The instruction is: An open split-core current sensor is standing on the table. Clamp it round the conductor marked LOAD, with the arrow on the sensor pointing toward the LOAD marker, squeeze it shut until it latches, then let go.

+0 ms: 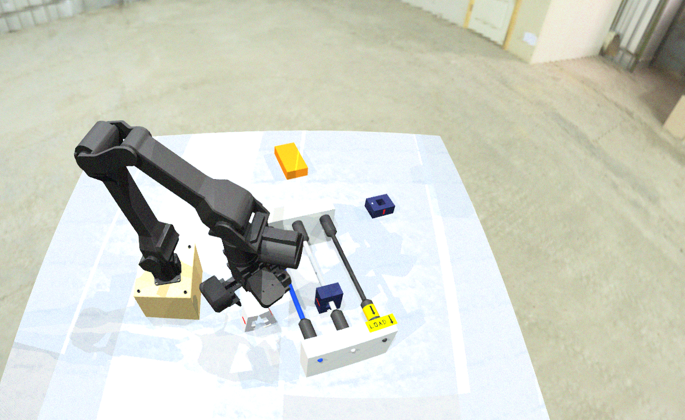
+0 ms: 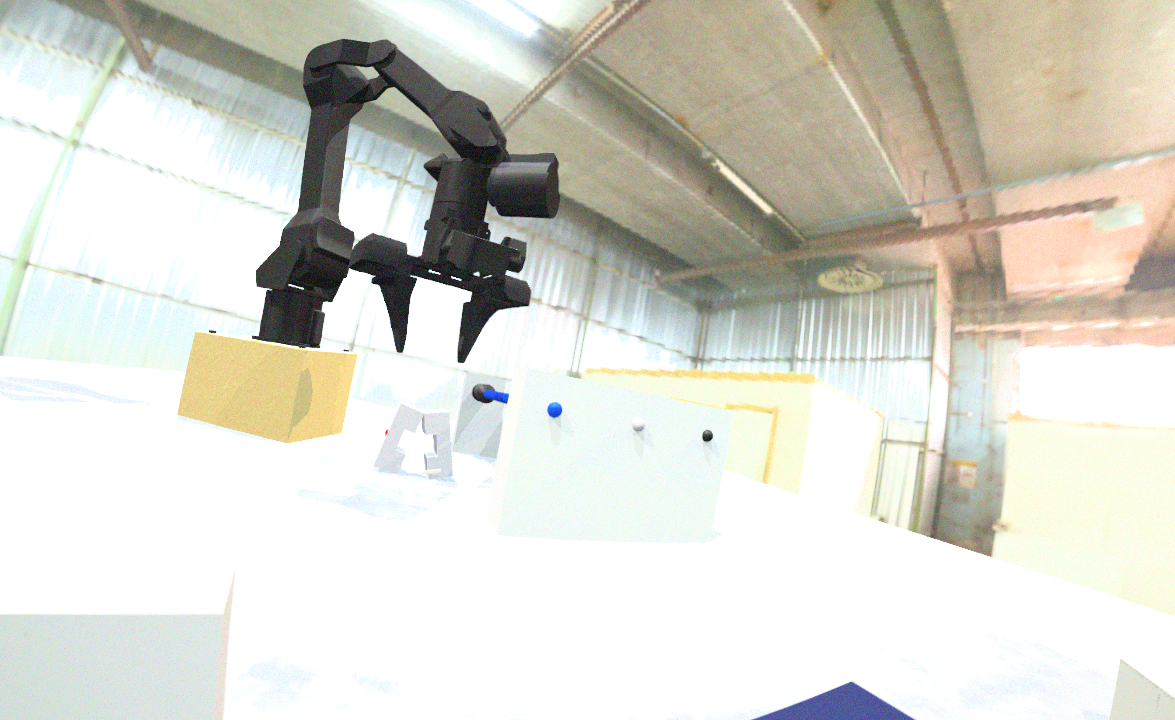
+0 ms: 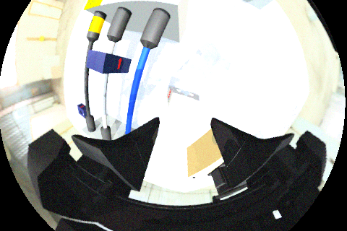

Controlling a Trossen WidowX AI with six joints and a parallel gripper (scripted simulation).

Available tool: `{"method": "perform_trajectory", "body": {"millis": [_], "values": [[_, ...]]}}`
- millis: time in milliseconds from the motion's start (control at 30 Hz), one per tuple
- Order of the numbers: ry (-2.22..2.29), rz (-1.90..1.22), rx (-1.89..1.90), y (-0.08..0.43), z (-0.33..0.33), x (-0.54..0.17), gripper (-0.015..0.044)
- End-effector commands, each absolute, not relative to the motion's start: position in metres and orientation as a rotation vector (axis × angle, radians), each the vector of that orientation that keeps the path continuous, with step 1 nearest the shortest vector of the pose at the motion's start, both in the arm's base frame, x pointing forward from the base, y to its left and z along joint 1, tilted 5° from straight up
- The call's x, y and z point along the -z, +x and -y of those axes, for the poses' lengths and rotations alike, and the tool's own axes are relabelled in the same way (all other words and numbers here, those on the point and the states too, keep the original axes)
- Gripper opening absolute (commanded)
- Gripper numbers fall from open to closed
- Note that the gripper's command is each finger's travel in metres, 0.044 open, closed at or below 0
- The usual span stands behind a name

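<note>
Two halves of the open current sensor (image 1: 266, 318) (image 2: 441, 438) (image 3: 186, 93) are seen on the desk (image 1: 412, 365) (image 2: 349, 573) (image 3: 253, 61), beside the blue wire (image 1: 297, 303) (image 2: 495, 395) (image 3: 134, 90). The claw (image 1: 253, 300) (image 2: 431, 355) (image 3: 185, 120) is spread wide above, with nothing held. It should be lined up first, then the sensor squeezed softly, so it is not shut too soon.

The black six-joint arm (image 1: 172, 177) (image 2: 421, 80) is rising from its base, bending sharply at the elbow (image 1: 109, 143) (image 2: 349, 67) and reaching forward. The gripper (image 1: 248, 309) (image 2: 431, 356) (image 3: 185, 120) is pointing downward, its two tapered fingers (image 2: 475, 326) standing apart, holding nothing.
</note>
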State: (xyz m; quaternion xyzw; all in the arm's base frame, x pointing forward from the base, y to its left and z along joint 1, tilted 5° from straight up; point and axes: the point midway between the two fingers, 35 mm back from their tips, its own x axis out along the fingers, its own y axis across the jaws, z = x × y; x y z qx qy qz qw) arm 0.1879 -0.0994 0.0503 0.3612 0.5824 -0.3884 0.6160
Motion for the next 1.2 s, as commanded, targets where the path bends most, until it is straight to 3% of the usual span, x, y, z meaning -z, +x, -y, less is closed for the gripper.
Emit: {"method": "perform_trajectory", "body": {"millis": [0, 1167], "values": [[0.992, -1.274, 1.128, 0.194, 0.1, -0.044, 0.032], [0.991, -1.275, 1.129, 0.19, 0.105, 0.01, 0.032]]}}
